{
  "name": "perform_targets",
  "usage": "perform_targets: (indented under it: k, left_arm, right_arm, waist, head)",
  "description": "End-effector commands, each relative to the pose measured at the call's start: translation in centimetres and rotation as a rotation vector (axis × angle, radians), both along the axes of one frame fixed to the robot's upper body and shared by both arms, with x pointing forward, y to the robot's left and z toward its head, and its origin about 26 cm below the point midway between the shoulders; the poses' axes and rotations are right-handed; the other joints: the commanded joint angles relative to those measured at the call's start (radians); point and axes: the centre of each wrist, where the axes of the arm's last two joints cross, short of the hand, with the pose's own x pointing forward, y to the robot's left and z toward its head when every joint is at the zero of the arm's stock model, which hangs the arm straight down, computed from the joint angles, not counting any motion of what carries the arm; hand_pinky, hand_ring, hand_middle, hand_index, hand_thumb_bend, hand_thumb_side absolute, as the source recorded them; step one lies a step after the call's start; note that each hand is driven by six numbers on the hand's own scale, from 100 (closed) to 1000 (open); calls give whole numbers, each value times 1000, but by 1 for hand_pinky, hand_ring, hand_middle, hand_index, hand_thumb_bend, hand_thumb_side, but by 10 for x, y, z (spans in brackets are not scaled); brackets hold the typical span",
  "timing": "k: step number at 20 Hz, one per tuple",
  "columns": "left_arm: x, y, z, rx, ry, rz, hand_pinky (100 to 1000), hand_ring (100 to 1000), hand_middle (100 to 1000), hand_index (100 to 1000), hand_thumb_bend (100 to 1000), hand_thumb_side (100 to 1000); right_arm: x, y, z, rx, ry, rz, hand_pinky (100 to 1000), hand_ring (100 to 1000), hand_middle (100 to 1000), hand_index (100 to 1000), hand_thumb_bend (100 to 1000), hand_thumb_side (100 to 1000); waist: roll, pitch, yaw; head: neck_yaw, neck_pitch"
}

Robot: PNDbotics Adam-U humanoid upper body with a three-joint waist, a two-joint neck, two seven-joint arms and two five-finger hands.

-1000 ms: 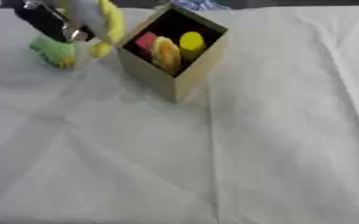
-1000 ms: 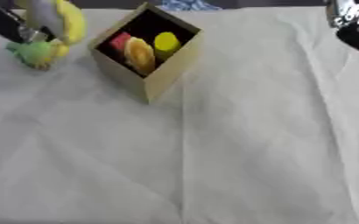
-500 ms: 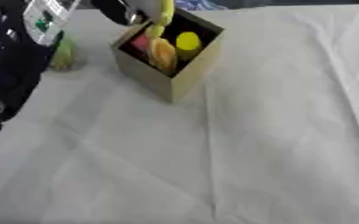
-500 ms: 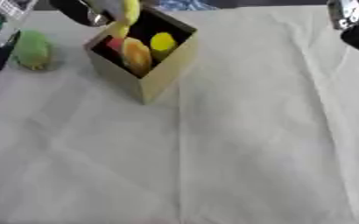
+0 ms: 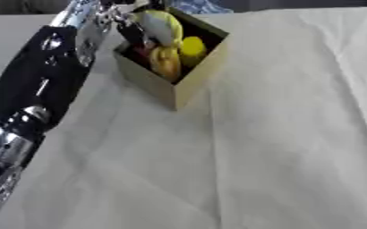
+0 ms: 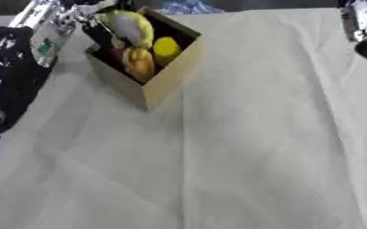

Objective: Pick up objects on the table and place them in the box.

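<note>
Holding a yellow toy over the cardboard box (image 5: 188, 85), the left robot hand (image 5: 132, 27) curls round it.
Yellow and red items fill the box on the white-clothed counter (image 5: 280, 147).

The left hand (image 6: 100, 20) reaches over the open cardboard box (image 6: 164, 76), fingers curled round a yellow-and-grey object (image 6: 128, 27). Inside lie an orange piece (image 6: 139, 62) and a yellow one (image 6: 166, 46). White cloth covers the tabletop (image 6: 257, 147).

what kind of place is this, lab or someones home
Probably a lab or test bench, not a home: a table under a plain white cloth, one open cardboard box of toy-like items, and the robot's left hand over the box holding a yellow object.
</note>
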Motion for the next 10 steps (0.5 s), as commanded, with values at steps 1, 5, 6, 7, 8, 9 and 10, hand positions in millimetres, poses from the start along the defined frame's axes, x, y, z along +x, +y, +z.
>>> perform_targets:
  k: [1, 5, 6, 7, 8, 9, 10]
  left_arm:
    - [0, 2, 13, 11, -35, 6, 841, 812, 788, 857, 635, 354]
    - [-1, 5, 21, 6, -47, 6, 854, 829, 810, 886, 650, 434]
    - [-1, 7, 24, 1, -43, 8, 854, 828, 809, 882, 633, 430]
    - [-1, 9, 26, -5, -35, 8, 854, 826, 807, 881, 619, 438]
    - [-1, 12, 28, -13, -18, 8, 856, 829, 814, 889, 609, 465]
    - [0, 16, 28, -21, 10, 12, 860, 837, 828, 901, 610, 491]
    - [1, 20, 29, -27, 37, 16, 861, 838, 832, 906, 624, 499]
  right_arm:
    - [-4, -1, 7, -7, -25, 7, 946, 739, 675, 816, 100, 502]
    - [-4, -1, 5, -1, -15, 5, 947, 738, 674, 815, 100, 504]
    - [-4, -1, 4, 0, -13, 4, 947, 738, 673, 815, 100, 505]
    - [-4, -2, 4, 2, -11, 2, 947, 737, 673, 814, 100, 506]
    - [-4, -2, 3, 4, -10, 1, 947, 736, 672, 813, 100, 507]
    - [-4, -2, 2, 7, -8, -1, 947, 736, 671, 813, 100, 509]
    - [-4, -3, 2, 10, -6, -2, 947, 735, 670, 812, 100, 509]
  waist:
    - [-2, -19, 1]
    - [-1, -26, 6]
    - [-1, -28, 8]
    - [1, -31, 11]
    - [2, -34, 13]
    - [5, -37, 15]
    - [7, -40, 18]
  head:
    - [1, -10]
    - [-4, -1]
    - [-5, 2]
    - [-8, 5]
    - [-10, 9]
    - [-13, 13]
    - [-16, 16]
